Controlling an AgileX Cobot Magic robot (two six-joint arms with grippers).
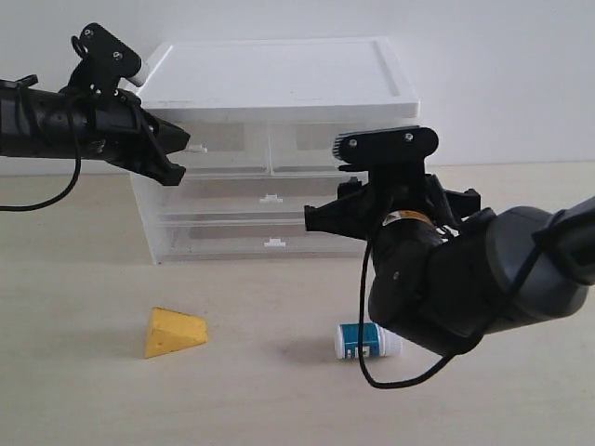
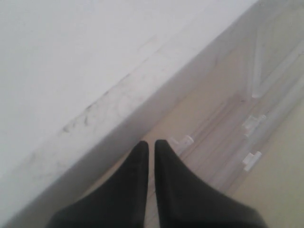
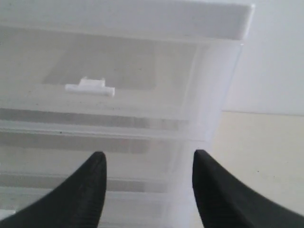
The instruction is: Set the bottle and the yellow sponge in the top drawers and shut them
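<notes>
The yellow sponge (image 1: 174, 332) lies on the table at front left. The bottle (image 1: 363, 340) lies on its side at front centre, partly behind the right arm. The white cabinet (image 1: 279, 84) stands at the back with both top drawers pushed in: the left one (image 1: 223, 149) and the right one (image 1: 307, 144). My left gripper (image 1: 181, 156) (image 2: 151, 142) is shut and empty, its tips just beside the left drawer's tab handle (image 2: 183, 140). My right gripper (image 1: 390, 200) (image 3: 149, 154) is open and empty, facing the cabinet front below the right drawer's handle (image 3: 90, 87).
Two full-width drawers (image 1: 270, 218) sit below the top pair, each with a small tab handle. The cabinet's right corner (image 3: 204, 95) shows beside my right gripper's right-hand finger. Bare tabletop (image 1: 93, 279) spreads in front of the cabinet, and a white wall stands behind it.
</notes>
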